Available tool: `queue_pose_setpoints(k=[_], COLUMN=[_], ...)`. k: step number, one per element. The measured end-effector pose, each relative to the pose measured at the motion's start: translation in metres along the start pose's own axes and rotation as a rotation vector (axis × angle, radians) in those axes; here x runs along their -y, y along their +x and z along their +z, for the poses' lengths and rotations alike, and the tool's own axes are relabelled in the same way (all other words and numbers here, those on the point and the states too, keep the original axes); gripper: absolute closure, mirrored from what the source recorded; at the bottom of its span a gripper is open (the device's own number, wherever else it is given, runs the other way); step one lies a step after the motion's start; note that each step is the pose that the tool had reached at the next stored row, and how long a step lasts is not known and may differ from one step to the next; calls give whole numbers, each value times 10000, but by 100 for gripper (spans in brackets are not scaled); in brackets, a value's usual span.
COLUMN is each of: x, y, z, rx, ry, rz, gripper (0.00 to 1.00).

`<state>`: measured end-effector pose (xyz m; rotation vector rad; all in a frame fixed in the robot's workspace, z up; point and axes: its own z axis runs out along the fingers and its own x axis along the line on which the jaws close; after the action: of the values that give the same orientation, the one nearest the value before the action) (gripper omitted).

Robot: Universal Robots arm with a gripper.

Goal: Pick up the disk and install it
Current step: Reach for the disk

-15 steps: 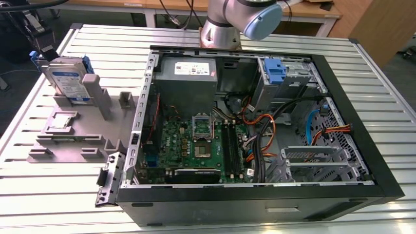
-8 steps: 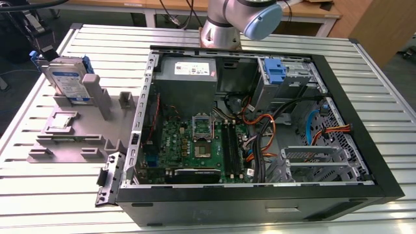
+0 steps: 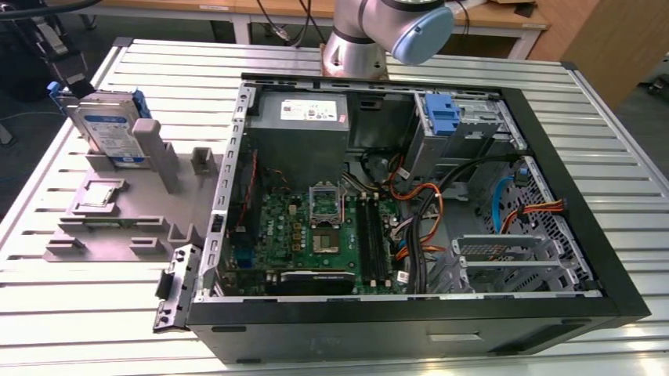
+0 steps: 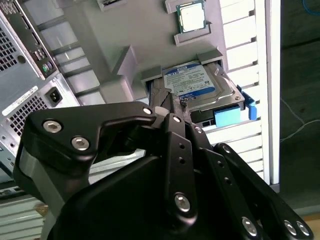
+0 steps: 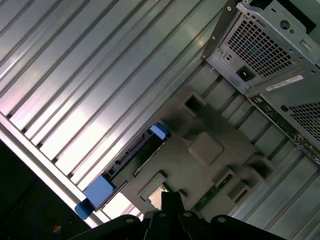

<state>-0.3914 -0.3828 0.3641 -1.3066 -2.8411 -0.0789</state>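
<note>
The disk [image 3: 110, 129] stands on edge in a slot of the grey holder [image 3: 115, 231] at the exterior view's left. Its white-and-blue label faces out and a blue bracket runs round its edges. My gripper [image 3: 71, 82] hangs just above and behind the disk's upper corner, apart from it. In the second wrist view the black fingers [image 4: 169, 102] sit close together, shut and holding nothing, a short way from the disk [image 4: 197, 80]. In the first wrist view the gripper [image 5: 171, 197] hovers over the holder [image 5: 210, 150], beside the disk's edge [image 5: 132, 157].
An open computer case [image 3: 418, 313] lies on the slatted metal table [image 3: 84, 329], with a motherboard, cables, a grey power-supply box [image 3: 303, 113] and a bare blue caddy [image 3: 444, 117] inside. A processor chip [image 4: 191, 15] rests on the holder. The arm's base [image 3: 356, 47] stands behind the case.
</note>
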Motion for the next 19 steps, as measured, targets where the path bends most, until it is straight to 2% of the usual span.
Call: queue_pose_setpoints(k=[4, 6, 15, 19], x=[66, 72, 73, 74], y=[59, 83, 83, 84], z=[-1, 2, 13, 12], rx=[2, 5, 58, 29], ry=[0, -4, -50, -54], rz=[50, 113, 1568, 1953], gripper=[90, 90, 90, 90])
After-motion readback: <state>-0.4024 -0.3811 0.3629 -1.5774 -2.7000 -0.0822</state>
